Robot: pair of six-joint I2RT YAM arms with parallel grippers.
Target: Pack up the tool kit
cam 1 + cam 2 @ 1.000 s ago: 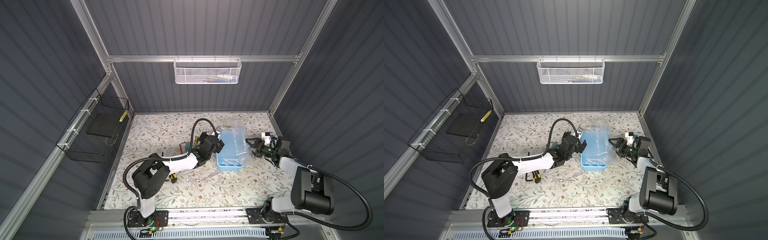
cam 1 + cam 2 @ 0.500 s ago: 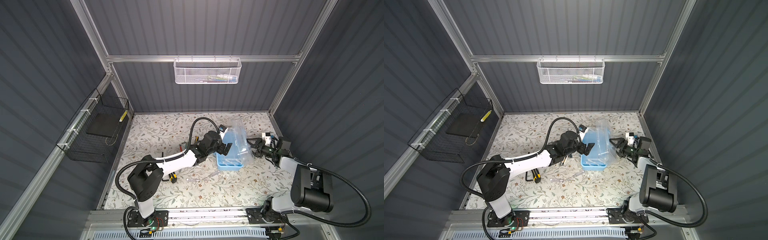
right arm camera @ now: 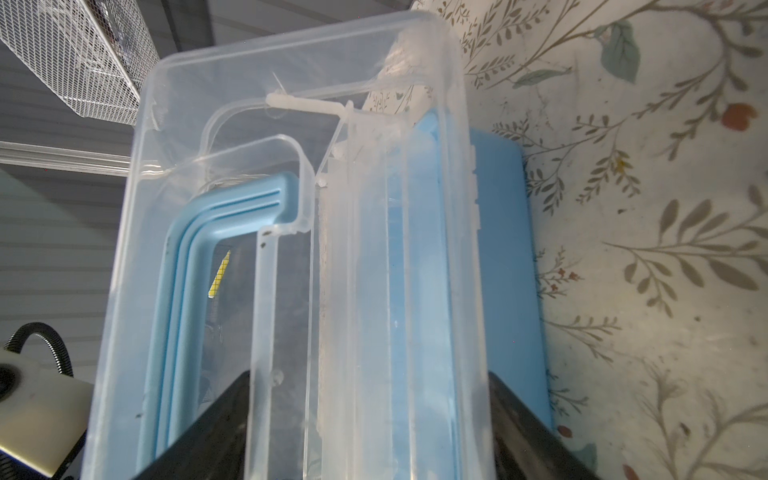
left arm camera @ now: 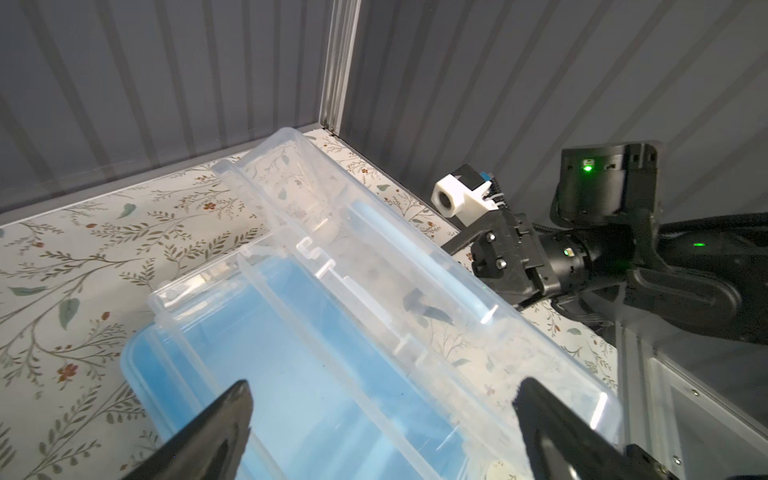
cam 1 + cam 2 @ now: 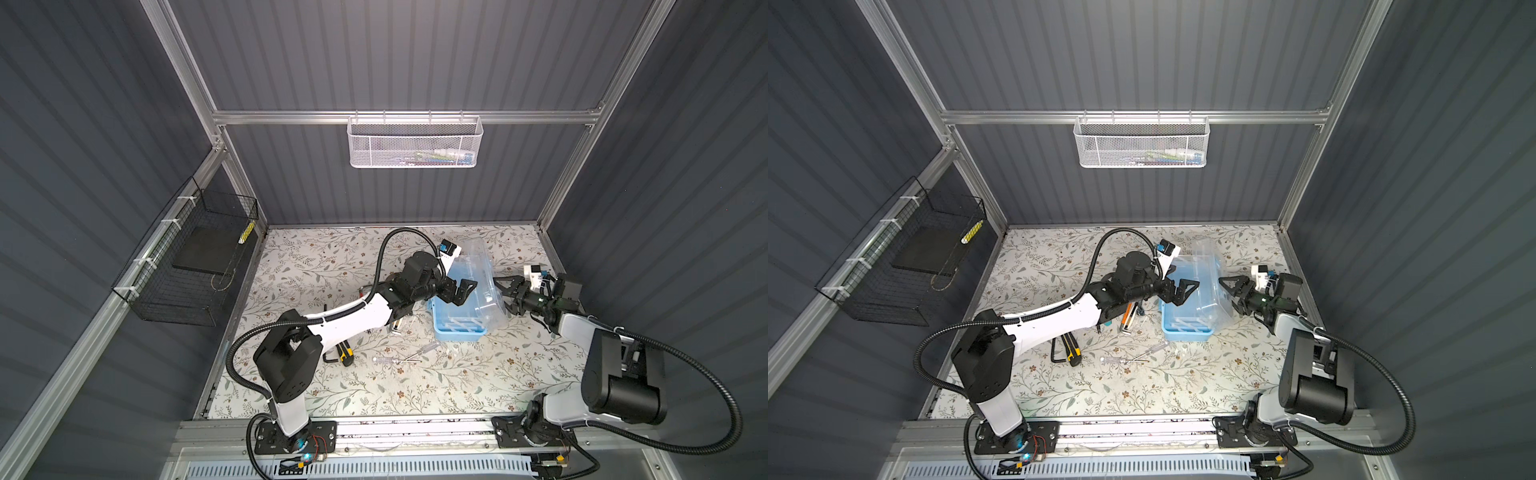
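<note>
Jaws of the left gripper (image 5: pixel 461 291) (image 5: pixel 1177 291) (image 4: pixel 382 390) are spread fully apart and nothing is held between them. In both top views the gripper hangs above the open light blue box (image 5: pixel 457 328) (image 5: pixel 1183 328).

The right gripper (image 5: pixel 505 295) (image 5: pixel 1229 296) (image 3: pixel 370 415) is set across the clear lid (image 5: pixel 482 270) (image 5: pixel 1208 266) (image 4: pixel 374 249). Its jaws stand partly apart, one on either side of the lid. They appear to bear on the plastic, though contact is blurred in the right wrist view. The lid is raised and tilted away from the box toward the right arm. The blue handle (image 3: pixel 199 232) is seen through the lid.

The box rests on the floral table (image 5: pixel 374 395) (image 5: pixel 1100 395), between the two grippers.

Outside the box, near the left arm, these items lie on the table:
- a yellow and black utility knife (image 5: pixel 345 355) (image 5: pixel 1073 351);
- two clear-handled screwdrivers (image 5: pixel 395 360) (image 5: pixel 1125 359), in front of the box;
- an orange-handled tool (image 5: pixel 1128 318), just beside the box.
</note>
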